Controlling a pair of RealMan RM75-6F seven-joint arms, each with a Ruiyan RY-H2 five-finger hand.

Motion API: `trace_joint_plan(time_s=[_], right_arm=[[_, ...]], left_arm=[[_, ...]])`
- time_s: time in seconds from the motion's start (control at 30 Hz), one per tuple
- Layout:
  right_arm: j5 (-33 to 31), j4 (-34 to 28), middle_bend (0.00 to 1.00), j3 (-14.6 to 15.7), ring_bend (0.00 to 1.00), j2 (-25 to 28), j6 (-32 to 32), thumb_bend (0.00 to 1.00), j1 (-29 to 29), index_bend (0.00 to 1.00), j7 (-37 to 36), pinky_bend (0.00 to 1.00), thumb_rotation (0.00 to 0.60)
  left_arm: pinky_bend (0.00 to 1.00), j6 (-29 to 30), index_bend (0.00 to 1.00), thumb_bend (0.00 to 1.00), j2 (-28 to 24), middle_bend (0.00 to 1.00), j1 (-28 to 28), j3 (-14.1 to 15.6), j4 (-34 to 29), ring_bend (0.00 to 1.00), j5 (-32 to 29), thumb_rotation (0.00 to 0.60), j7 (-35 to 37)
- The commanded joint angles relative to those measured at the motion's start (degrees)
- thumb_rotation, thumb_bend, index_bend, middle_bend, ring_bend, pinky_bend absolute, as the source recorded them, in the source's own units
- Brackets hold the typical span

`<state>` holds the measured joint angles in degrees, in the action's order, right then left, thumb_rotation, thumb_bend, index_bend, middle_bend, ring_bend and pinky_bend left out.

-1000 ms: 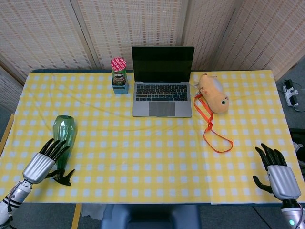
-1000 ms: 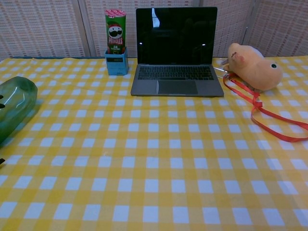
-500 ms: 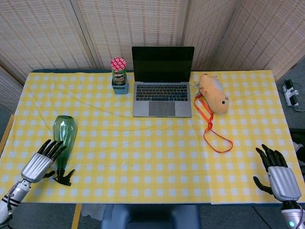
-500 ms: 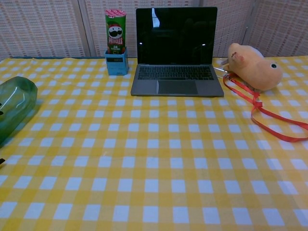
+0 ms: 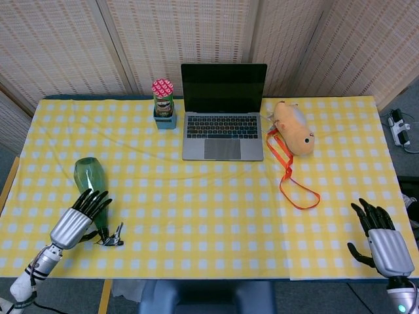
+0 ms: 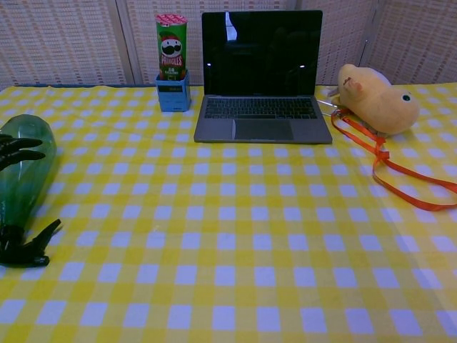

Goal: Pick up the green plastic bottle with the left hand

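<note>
Left hand at the green bottle, near-left of the table.

The green plastic bottle [image 5: 88, 180] lies on the yellow checked cloth [image 5: 196, 216], near the left edge. The left hand [image 5: 82, 218] rests over its near end, fingers [image 6: 20, 148] spread on top and thumb apart below; a firm grip cannot be told. The right hand [image 5: 383, 241] sits near right, fingers apart, empty.

Both hands [image 5: 73, 224] [image 5: 385, 243], fingers spread
</note>
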<state>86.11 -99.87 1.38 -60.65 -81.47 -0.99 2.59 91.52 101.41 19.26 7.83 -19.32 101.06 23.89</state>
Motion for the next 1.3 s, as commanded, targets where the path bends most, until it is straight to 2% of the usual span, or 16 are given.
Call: trace_joint_plan(time_s=[0.03,0.2,0.57,0.73,0.77,0.87,0.93,1.0,1.03,1.07,1.13,1.2,1.23,1.3], right_arm=[[0.3,0.0,0.0,0.1,0.0,0.3,-0.3,0.35,0.1,0.0,-0.4,0.0,0.6],[1.0,-0.2,0.0,0.2,0.0,0.8,-0.9,0.35,0.4,0.0,-1.5,0.0,0.6],[0.8,0.2,0.0,0.3,0.0,1.9,-1.8,0.35,1.2,0.0,-3.4,0.0,0.6],[1.4,0.2,0.0,0.4,0.0,2.2,-2.0,0.35,1.3,0.0,-4.2,0.0,0.6],[1.6,0.2,0.0,0.4,0.0,2.3,-2.1,0.35,1.4,0.0,-4.4,0.0,0.6],[2.1,0.2,0.0,0.6,0.0,2.6,-2.3,0.35,1.4,0.0,-4.9,0.0,0.6],[2.7,0.1,0.0,0.8,0.0,2.7,-2.3,0.35,1.4,0.0,-5.1,0.0,0.6],[3.4,-0.1,0.0,1.0,0.0,2.7,-2.6,0.35,1.5,0.0,-5.2,0.0,0.6],[3.8,-0.2,0.0,1.1,0.0,2.7,-2.7,0.35,1.5,0.0,-5.1,0.0,0.6],[4.3,-0.3,0.0,1.3,0.0,2.8,-3.0,0.35,1.6,0.0,-5.1,0.0,0.6],[5.0,-0.5,0.0,1.5,0.0,2.7,-3.3,0.35,1.7,0.0,-5.0,0.0,0.6],[5.4,-0.6,0.0,1.7,0.0,2.7,-3.2,0.35,1.7,0.0,-5.0,0.0,0.6],[5.6,-0.7,0.0,1.8,0.0,2.7,-3.2,0.35,1.7,0.0,-5.0,0.0,0.6],[6.1,-0.8,0.0,1.9,0.0,2.7,-3.1,0.35,1.6,0.0,-5.0,0.0,0.6]], left_arm=[[0.0,-0.3,0.08,0.12,1.3,0.0,1.3,-0.4,-1.0,0.0,-0.1,0.6,-0.6],[0.0,-3.8,0.08,0.13,4.0,0.0,3.9,-1.6,-1.4,0.0,-1.3,0.6,-1.7],[0.0,-9.6,0.08,0.13,10.5,0.0,9.8,-7.1,1.2,0.0,-6.5,0.6,-4.9],[0.0,-6.8,0.09,0.13,9.5,0.0,10.3,-7.4,-0.5,0.0,-6.7,0.6,-5.0],[0.02,-5.8,0.1,0.13,8.7,0.0,10.0,-7.2,-1.7,0.0,-6.5,0.6,-5.0],[0.26,-0.5,0.11,0.13,4.7,0.02,8.3,-6.7,-8.0,0.03,-5.7,0.6,-6.6],[0.45,4.1,0.11,0.13,1.2,0.11,7.3,-6.4,-13.9,0.16,-4.5,0.6,-9.7],[0.65,7.2,0.12,0.13,-2.0,0.27,6.8,-6.3,-19.7,0.36,-3.4,0.6,-12.9],[0.75,8.1,0.13,0.13,-3.6,0.41,6.6,-6.1,-22.8,0.5,-2.9,0.6,-14.5],[0.8,8.7,0.14,0.13,-5.9,0.51,6.4,-5.9,-27.1,0.59,-2.2,0.6,-16.7],[0.96,7.7,0.2,0.13,-9.6,0.86,6.1,-5.4,-35.1,0.88,-2.1,0.6,-20.0],[1.0,4.4,0.29,0.13,-12.9,0.99,5.8,-4.6,-42.3,0.99,-3.0,0.6,-22.3],[1.0,1.8,0.34,0.13,-14.8,1.0,5.7,-3.9,-45.8,1.0,-3.8,0.6,-23.6],[1.0,-4.6,0.37,0.13,-19.1,1.0,6.2,-2.8,-52.9,1.0,-5.9,0.6,-27.3]])
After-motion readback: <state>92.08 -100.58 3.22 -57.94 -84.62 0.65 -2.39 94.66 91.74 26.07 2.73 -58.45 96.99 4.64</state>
